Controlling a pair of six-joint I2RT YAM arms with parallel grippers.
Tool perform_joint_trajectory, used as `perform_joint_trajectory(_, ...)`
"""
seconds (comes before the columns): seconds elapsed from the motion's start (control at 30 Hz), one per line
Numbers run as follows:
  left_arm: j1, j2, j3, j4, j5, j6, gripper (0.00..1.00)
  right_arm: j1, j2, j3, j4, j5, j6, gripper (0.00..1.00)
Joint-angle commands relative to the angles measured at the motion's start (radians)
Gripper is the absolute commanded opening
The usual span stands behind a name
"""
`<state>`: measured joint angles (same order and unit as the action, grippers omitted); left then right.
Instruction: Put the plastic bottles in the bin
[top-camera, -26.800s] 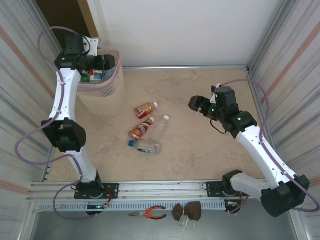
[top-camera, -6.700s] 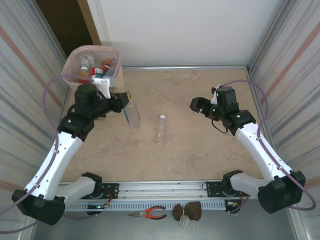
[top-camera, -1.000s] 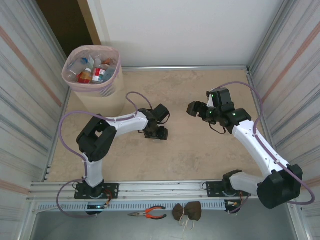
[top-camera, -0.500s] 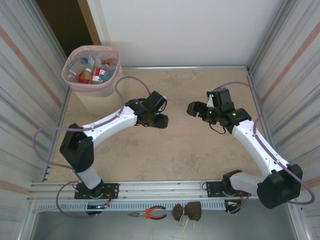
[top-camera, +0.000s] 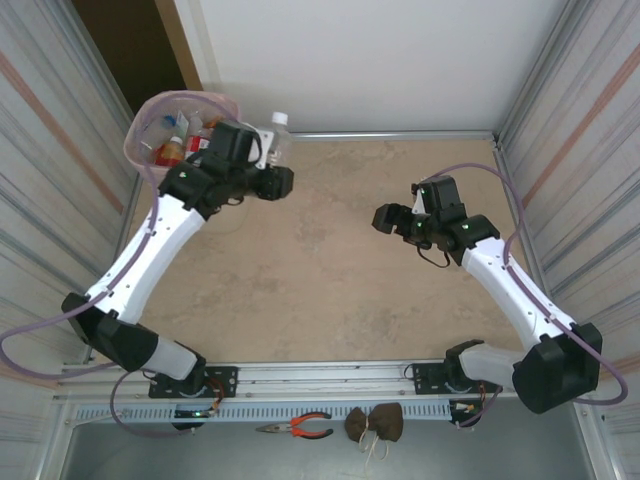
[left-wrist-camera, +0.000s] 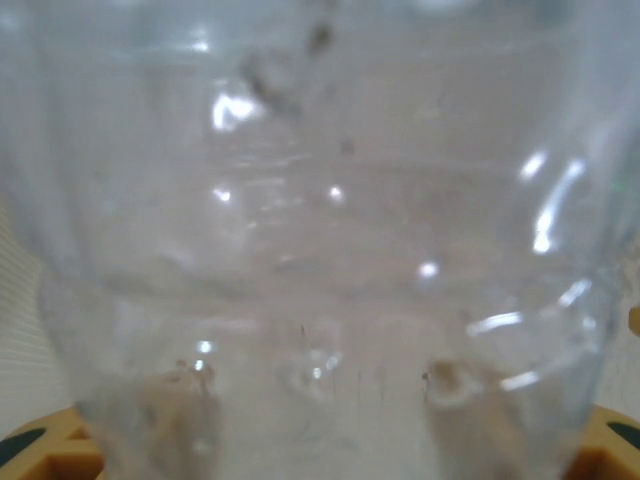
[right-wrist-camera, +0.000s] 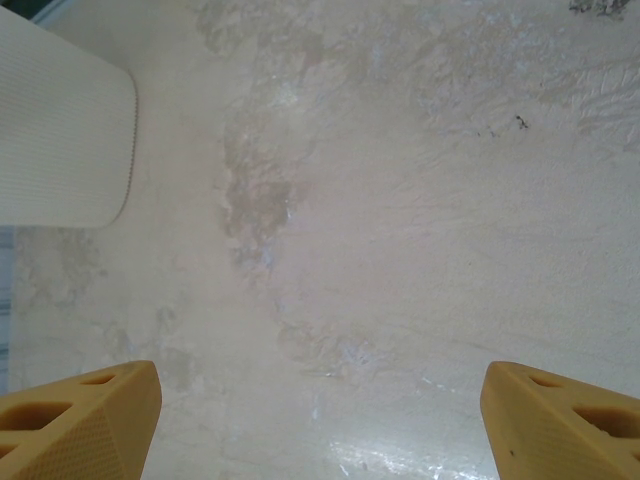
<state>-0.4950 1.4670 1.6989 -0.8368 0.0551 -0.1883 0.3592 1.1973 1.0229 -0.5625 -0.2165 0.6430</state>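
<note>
A clear plastic bottle (top-camera: 273, 143) with a white cap is held up in the air just right of the bin (top-camera: 147, 112), with my left gripper (top-camera: 268, 168) shut on its body. In the left wrist view the clear bottle (left-wrist-camera: 320, 220) sits right against the lens, between the yellow fingertips (left-wrist-camera: 40, 455) at the bottom corners. The beige bin with its pink liner stands at the back left, partly hidden by my left arm, and holds several bottles (top-camera: 176, 150). My right gripper (top-camera: 386, 220) hovers open over the bare table (right-wrist-camera: 400, 200); its fingers (right-wrist-camera: 80, 420) hold nothing.
Corrugated metal walls (top-camera: 50, 200) close in both sides and a white wall (top-camera: 380, 60) stands at the back. Pliers (top-camera: 295, 428) and a brown bundle (top-camera: 375, 422) lie on the front ledge below the arm bases.
My left arm has lifted from the middle of the table and swung back and left to the bin with the clear bottle. The right arm has barely moved.
</note>
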Motion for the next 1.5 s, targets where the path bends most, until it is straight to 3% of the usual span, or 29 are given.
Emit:
perform_joint_trajectory(0.0, 0.051, 0.003, 0.109, -0.086, 0.057, 0.126, 0.53, 0.008, 0.004, 0.039, -0.008, -0.015, -0.008, 0.82)
perform_joint_trajectory(0.53, 0.373, 0.289, 0.607, -0.355, 0.155, 0.334, 0.54, 0.017, 0.017, 0.067, -0.015, 0.001, 0.003, 0.82)
perform_joint_trajectory(0.73, 0.436, 0.359, 0.603, -0.394, 0.199, 0.368, 0.54, 0.018, 0.035, 0.073, -0.019, -0.003, 0.004, 0.82)
perform_joint_trajectory(0.97, 0.458, 0.387, 0.532, -0.394, 0.163, 0.385, 0.55, 0.019, 0.032, 0.068, -0.022, -0.001, 0.004, 0.82)
perform_joint_trajectory(1.47, 0.477, 0.347, 0.506, -0.368, 0.200, 0.362, 0.76, 0.020, 0.022, 0.062, -0.017, 0.000, 0.003, 0.82)
